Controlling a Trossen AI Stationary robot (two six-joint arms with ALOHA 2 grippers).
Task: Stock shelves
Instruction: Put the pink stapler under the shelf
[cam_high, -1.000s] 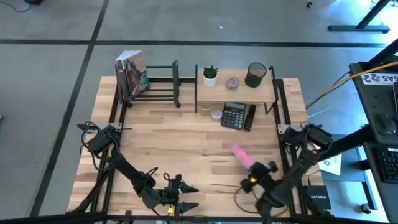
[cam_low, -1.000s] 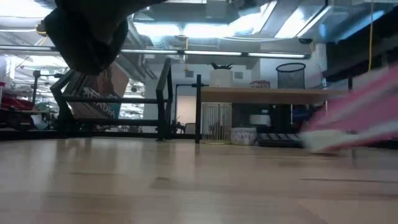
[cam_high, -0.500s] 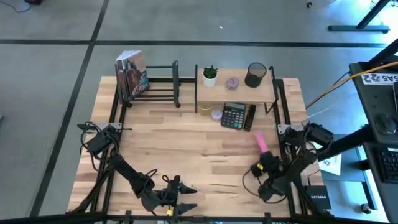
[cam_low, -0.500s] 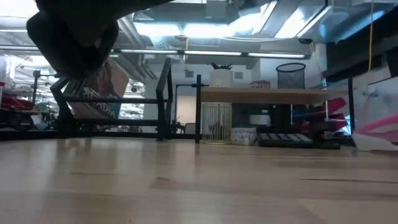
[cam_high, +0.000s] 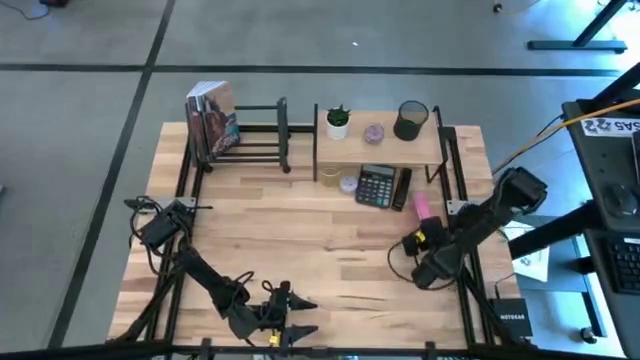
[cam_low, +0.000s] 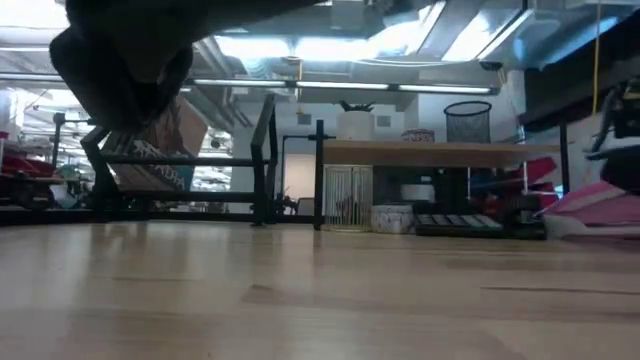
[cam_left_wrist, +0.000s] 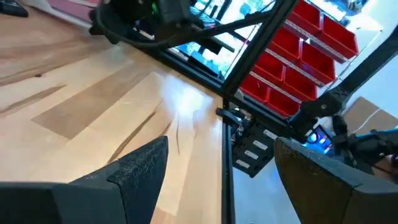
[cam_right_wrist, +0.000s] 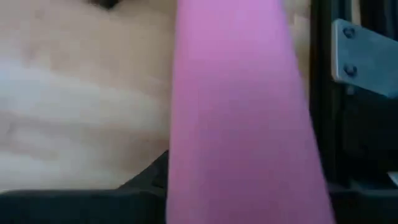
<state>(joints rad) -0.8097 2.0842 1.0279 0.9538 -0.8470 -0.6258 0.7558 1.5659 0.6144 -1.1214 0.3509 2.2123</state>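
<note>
Tabletop (cam_high: 290, 250) of butcher-block wood carries everything, with both shelves along its far edge. At the far left stands the low black metal-bar rack (cam_high: 255, 135), a couple of books (cam_high: 211, 118) upright at its left end. Just beside it, toward the far right corner, stands the two-level wood shelf (cam_high: 380, 150): a small potted plant (cam_high: 338, 121), a little purple thing (cam_high: 374, 132) and a black mesh cup (cam_high: 410, 120) sit on its upper board, and a calculator (cam_high: 377, 186) lies on the lower level, sticking out toward the front. The right arm reaches in from the table's right edge, and the right gripper (cam_high: 418, 215) pinches a pink object (cam_high: 421, 206), which points at the right end of the wood shelf, near the calculator but apart from it. In the right wrist view the pink object (cam_right_wrist: 239, 118) fills the gap between the dark fingers; what it is I cannot quite tell, perhaps a marker or slim tube. The left gripper (cam_high: 296, 318) waits at the table's front edge, its fingers (cam_left_wrist: 140, 171) spread apart with nothing between them.
</note>
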